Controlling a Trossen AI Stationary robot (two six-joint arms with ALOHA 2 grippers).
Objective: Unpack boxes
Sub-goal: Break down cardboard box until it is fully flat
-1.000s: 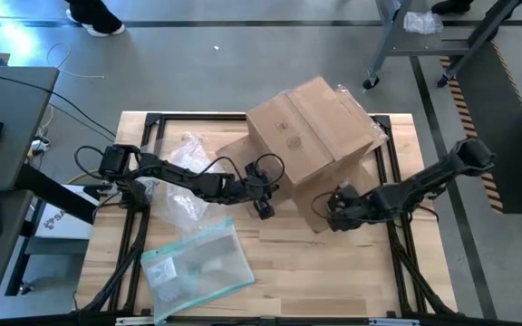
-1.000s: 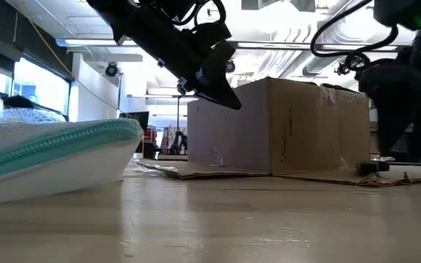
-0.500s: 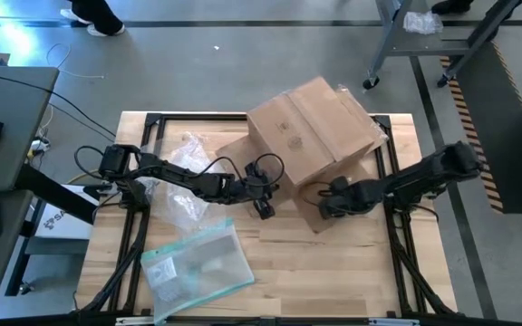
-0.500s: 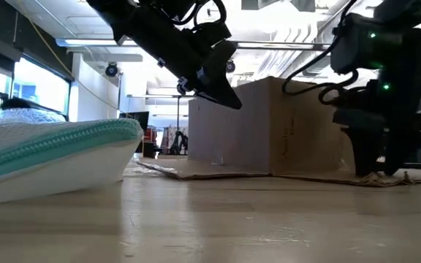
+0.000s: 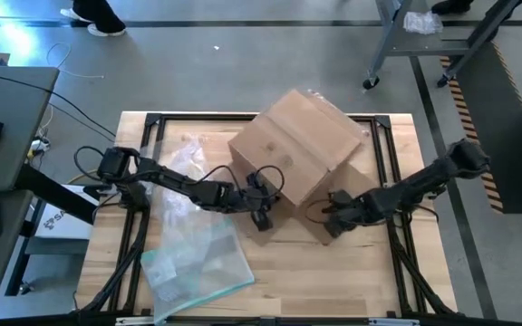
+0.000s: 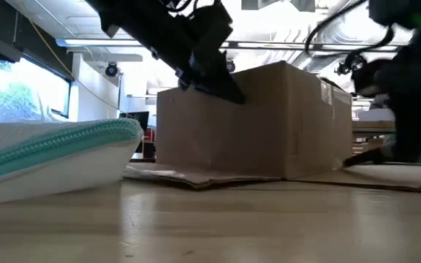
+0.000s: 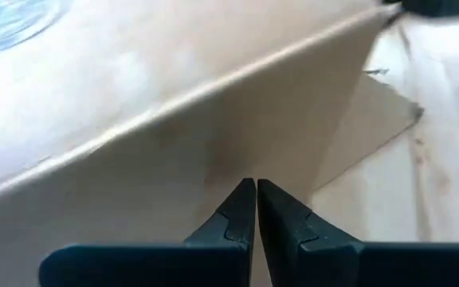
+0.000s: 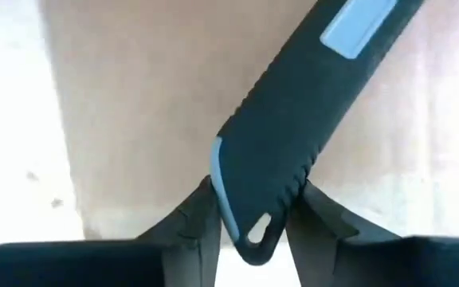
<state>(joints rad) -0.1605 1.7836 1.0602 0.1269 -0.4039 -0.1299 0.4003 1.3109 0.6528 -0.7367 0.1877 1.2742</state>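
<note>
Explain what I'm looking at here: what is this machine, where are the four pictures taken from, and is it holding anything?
Two dark robot arms work at a wooden table. One camera looks down from overhead, one sits at table height, and one rides on each wrist. On the table lie a brown cardboard box, a clear pouch with a teal edge and bubble wrap. The left gripper is shut, empty, against the box. The right gripper is clamped on a dark tool handle with a light blue inlay, beside the box's flap.

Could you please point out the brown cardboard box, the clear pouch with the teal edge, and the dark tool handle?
Brown cardboard box (image 5: pixel 293 145): high view, top face.
Clear teal-edged pouch (image 5: pixel 198 263): high view, middle.
Dark tool handle (image 8: pixel 285 135): right wrist view, mid-handle.
</note>
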